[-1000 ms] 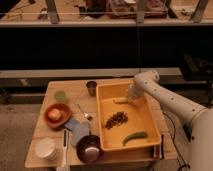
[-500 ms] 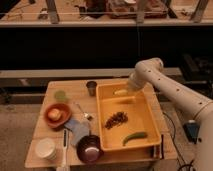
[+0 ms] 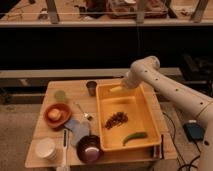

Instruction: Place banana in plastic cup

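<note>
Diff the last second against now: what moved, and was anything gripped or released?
The gripper, shut on the banana, has risen with the arm. It has lifted the banana off the yellow tray floor and carried it slightly left, toward the tray's far-left corner. Nothing was released. Unchanged: the plastic cup, metal cup, brown cluster and green pod.

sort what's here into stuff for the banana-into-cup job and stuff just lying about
For the job: banana, held by the gripper over the far end of the yellow tray; plastic cup.
Lying about: metal cup, brown cluster, green pod, orange bowl, white tub, purple bowl.
</note>
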`<action>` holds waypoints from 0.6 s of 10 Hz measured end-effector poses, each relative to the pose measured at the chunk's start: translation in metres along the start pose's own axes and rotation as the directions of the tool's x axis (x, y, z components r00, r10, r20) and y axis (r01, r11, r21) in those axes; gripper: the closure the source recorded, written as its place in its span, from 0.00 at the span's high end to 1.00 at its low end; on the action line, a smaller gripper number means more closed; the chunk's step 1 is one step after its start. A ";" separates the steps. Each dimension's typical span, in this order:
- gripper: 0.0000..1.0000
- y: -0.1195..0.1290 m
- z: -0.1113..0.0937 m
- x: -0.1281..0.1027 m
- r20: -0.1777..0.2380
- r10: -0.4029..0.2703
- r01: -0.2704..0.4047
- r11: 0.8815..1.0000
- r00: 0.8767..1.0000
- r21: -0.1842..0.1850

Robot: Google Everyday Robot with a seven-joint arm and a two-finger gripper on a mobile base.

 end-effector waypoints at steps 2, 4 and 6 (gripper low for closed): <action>0.01 -0.020 -0.002 -0.019 0.010 -0.051 0.051 0.999 0.999 0.011; 0.01 -0.045 0.005 -0.041 0.023 -0.122 0.122 0.993 0.992 0.010; 0.01 -0.059 0.007 -0.050 0.022 -0.165 0.165 0.986 0.986 0.008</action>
